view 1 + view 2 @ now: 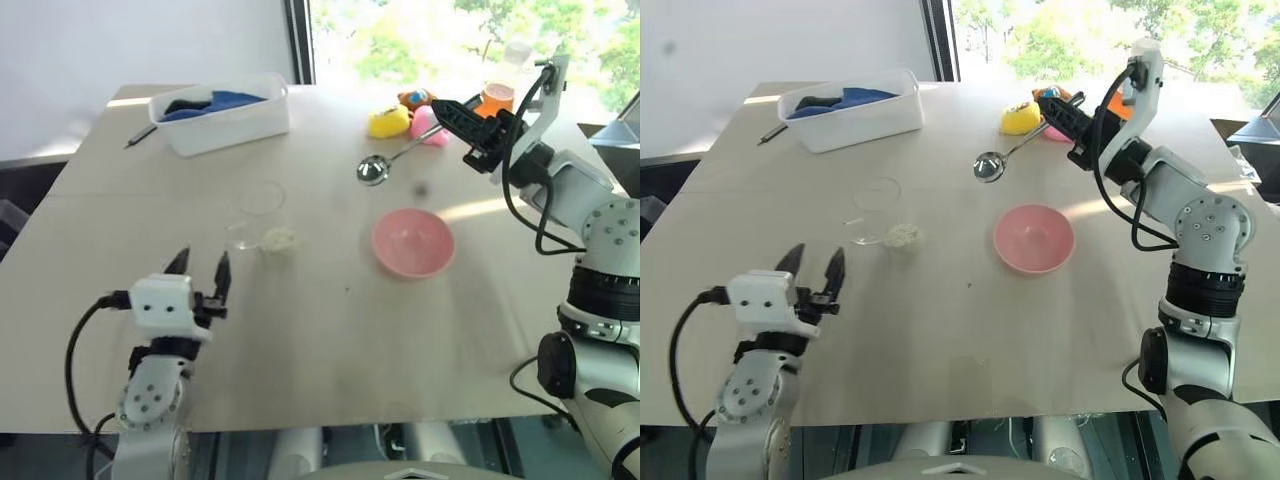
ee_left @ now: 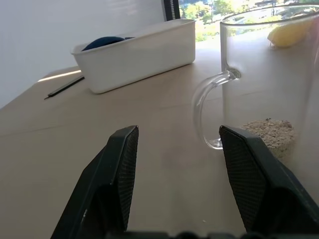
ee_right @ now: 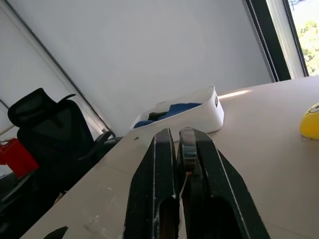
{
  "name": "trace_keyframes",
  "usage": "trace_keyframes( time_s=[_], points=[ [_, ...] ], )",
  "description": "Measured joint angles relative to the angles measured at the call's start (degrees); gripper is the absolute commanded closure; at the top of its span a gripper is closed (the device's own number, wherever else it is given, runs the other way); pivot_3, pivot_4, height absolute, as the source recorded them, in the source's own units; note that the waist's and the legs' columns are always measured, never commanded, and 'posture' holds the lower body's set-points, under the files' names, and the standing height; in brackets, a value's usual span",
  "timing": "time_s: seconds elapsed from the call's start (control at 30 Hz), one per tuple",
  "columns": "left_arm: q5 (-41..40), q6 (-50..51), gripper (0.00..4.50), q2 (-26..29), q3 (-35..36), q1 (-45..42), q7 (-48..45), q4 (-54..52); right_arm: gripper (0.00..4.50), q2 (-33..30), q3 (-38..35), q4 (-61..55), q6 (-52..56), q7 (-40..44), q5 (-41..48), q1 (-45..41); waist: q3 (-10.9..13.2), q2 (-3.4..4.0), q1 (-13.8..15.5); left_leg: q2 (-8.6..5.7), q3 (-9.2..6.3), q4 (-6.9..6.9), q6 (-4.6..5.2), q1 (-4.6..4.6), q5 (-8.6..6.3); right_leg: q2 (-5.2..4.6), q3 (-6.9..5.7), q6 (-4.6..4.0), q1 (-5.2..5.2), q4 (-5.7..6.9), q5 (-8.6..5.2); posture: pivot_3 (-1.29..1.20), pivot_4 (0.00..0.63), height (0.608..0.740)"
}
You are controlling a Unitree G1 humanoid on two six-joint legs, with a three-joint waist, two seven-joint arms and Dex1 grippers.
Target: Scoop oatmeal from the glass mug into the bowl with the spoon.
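white tub (image 1: 225, 122): blue cloth inside | pen (image 1: 140, 136) beside | yellow toy (image 1: 389, 122)

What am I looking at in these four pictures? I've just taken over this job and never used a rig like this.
It's a two-armed humanoid robot. Two pictures come from its head, looking down at a table; the other two come from cameras on each wrist, looking along the black fingers.

The left gripper is open and empty, near the glass mug, which holds a little oatmeal. The left wrist picture shows the mug's handle just ahead of the fingers.

The right gripper is shut on the spoon, held up above the table beyond the pink bowl.

Also on the table: a white tub, a pen, and small toys at the far edge.
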Motion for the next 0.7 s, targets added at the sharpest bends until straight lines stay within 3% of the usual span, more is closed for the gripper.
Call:
trace_keyframes(
  time_s=[0.2,0.47,0.57,0.6,0.7],
  points=[
    [-0.8,-2.3,1.77,4.3,0.4,-8.5,-2.8,11.0,4.5,-0.1,-0.2,0.0,-1.0,-0.7,-0.9,0.3,0.0,0.01,-0.2,0.02,0.06,0.0,-0.01,0.03,0.0,0.04,0.02,0.02,-0.01,0.01,0.02,0.0,0.15,0.74],
    [-1.7,-5.4,1.77,6.4,0.1,-12.7,-6.6,18.4,4.5,-0.1,-0.2,-0.1,-1.2,-1.4,-1.4,0.3,0.0,0.0,-0.1,0.02,0.1,-0.01,-0.03,-0.06,0.01,-0.12,0.0,0.04,-0.03,-0.07,0.02,0.0,0.15,0.74],
    [-2.2,-5.6,2.43,6.4,0.0,-14.1,-6.9,19.3,4.5,0.0,-0.2,-0.4,-1.5,-1.6,-1.6,0.5,0.0,0.01,-0.1,0.01,0.09,-0.01,-0.02,-0.04,0.01,-0.12,-0.01,0.04,-0.03,-0.04,0.02,0.0,0.15,0.74],
    [-2.2,-5.7,3.09,6.6,-0.1,-15.3,-7.0,20.0,4.5,0.3,-0.2,-0.5,-1.7,-1.7,-1.6,0.5,0.0,0.01,-0.1,0.01,0.08,-0.01,-0.02,-0.03,0.01,-0.11,-0.02,0.04,-0.03,-0.02,0.02,0.0,0.15,0.74],
    [-2.2,-5.8,3.28,6.8,-0.1,-16.5,-7.1,20.7,4.5,0.4,-0.1,-0.5,-2.1,-1.7,-1.7,0.7,0.0,0.01,-0.1,0.01,0.08,-0.01,-0.02,-0.02,0.01,-0.1,-0.01,0.04,-0.02,-0.01,0.02,0.0,0.15,0.74]
  ],
)
